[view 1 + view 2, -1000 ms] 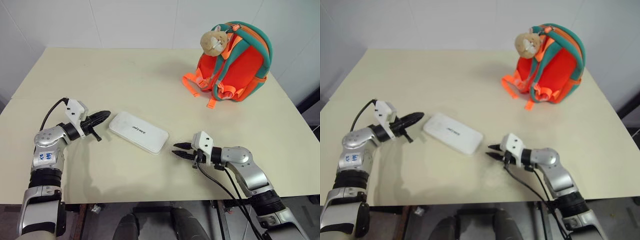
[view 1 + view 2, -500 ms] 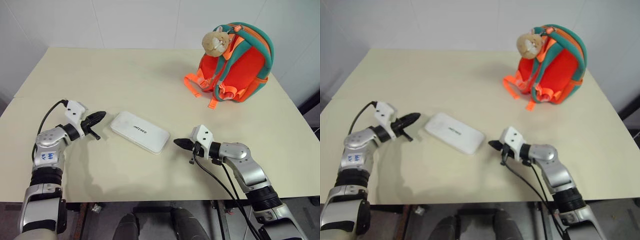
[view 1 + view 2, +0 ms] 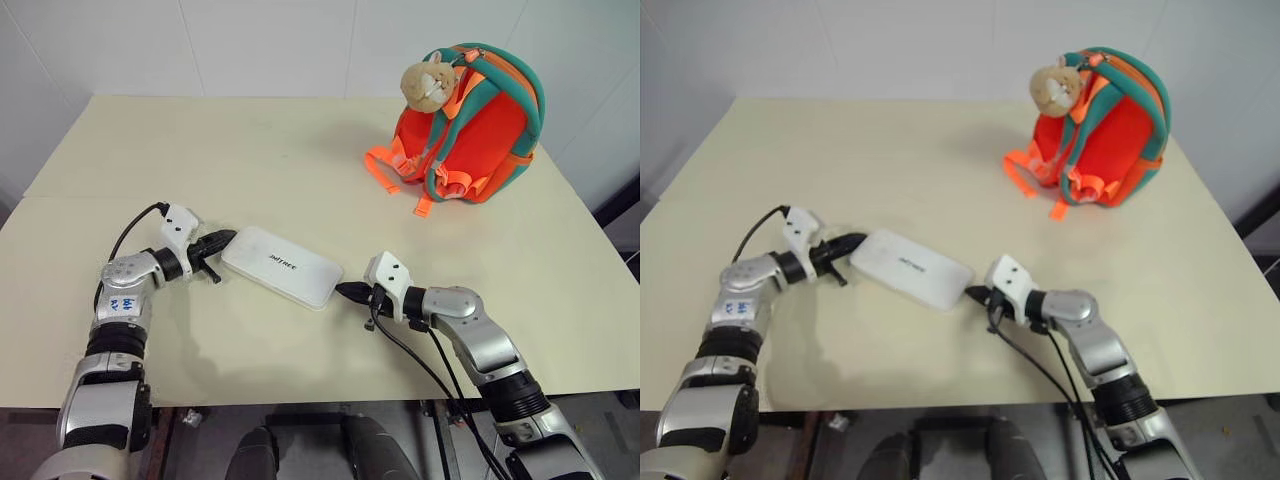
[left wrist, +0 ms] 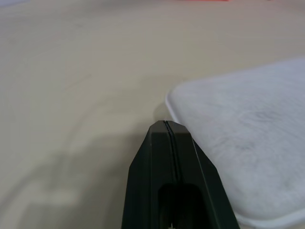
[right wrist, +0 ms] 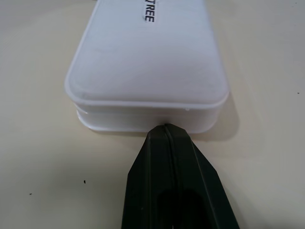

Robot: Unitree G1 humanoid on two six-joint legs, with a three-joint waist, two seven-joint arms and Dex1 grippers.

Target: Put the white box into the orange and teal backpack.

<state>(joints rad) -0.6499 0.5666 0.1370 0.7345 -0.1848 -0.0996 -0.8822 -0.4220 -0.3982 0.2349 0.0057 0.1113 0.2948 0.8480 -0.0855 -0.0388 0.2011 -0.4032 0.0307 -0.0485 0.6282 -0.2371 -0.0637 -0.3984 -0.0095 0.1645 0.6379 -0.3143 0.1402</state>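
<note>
The white box (image 3: 282, 265) lies flat on the cream table (image 3: 250, 160), slanted, with dark lettering on its lid. My left gripper (image 3: 228, 239) is shut, its tip at the box's left end; in the left wrist view the tip (image 4: 164, 125) sits right beside a rounded corner of the box (image 4: 248, 138). My right gripper (image 3: 345, 292) is shut too, its tip against the box's right end, as the right wrist view shows (image 5: 164, 127) at the box's short side (image 5: 143, 62). The orange and teal backpack (image 3: 472, 125) stands upright at the far right, with a tan plush toy (image 3: 430, 82) hanging from its top.
A white wall rises behind the table. The table's right edge runs close to the backpack. Black cables trail from both wrists back along the arms.
Both shut grippers closed in on the box: the left one moved right to its left end, the right one moved left to its right end. The box and backpack stayed put.
</note>
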